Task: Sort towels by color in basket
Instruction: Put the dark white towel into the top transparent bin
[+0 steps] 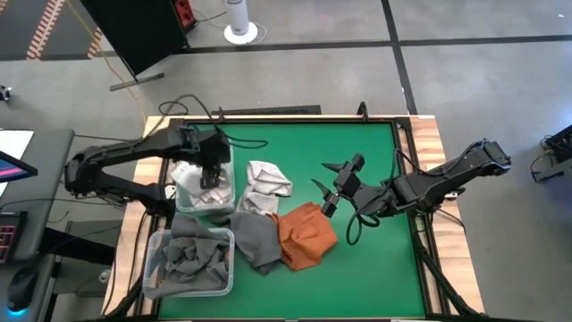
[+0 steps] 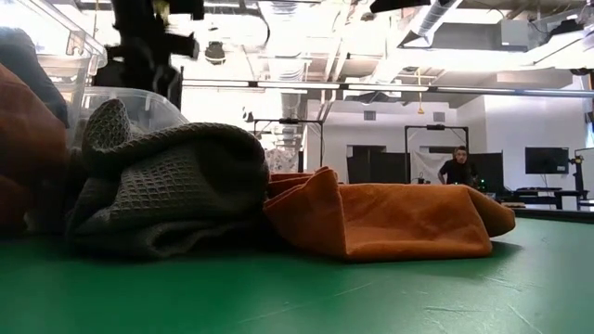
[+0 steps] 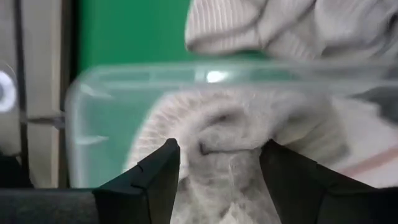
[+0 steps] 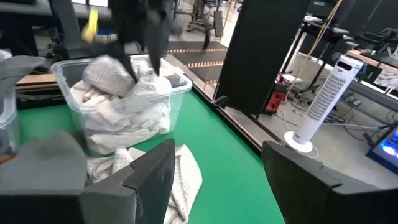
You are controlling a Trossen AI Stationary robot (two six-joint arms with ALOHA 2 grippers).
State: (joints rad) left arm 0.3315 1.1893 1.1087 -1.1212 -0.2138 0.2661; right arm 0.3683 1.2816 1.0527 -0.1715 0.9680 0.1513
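Note:
A clear bin (image 1: 185, 199) holds white towels (image 4: 124, 109). My left gripper (image 1: 213, 173) hangs open over it, its fingers (image 3: 158, 171) on either side of a hump of white towel (image 3: 224, 149). A second clear bin (image 1: 161, 240) nearer the table's front holds dark grey towels (image 1: 189, 259). On the green mat lie a white towel (image 1: 268, 183), a dark grey towel (image 1: 256, 240) and a rust-orange towel (image 1: 307, 237), the last two bunched side by side (image 2: 390, 218). My right gripper (image 1: 320, 176) is open, in the air just right of the white towel and above the orange one. My left gripper comes from above, pointing down into the bin of white towels, its open fingers (image 4: 152, 59) on either side of the top hump of white cloth (image 4: 106, 71). I cannot tell whether they touch it.
The two bins stand at the table's left side, one behind the other. The loose towels lie in the middle, with bare green mat (image 1: 357, 152) to the right and far side. A wooden rim (image 1: 433, 152) frames the table. A person stands far back in the room (image 2: 457, 167).

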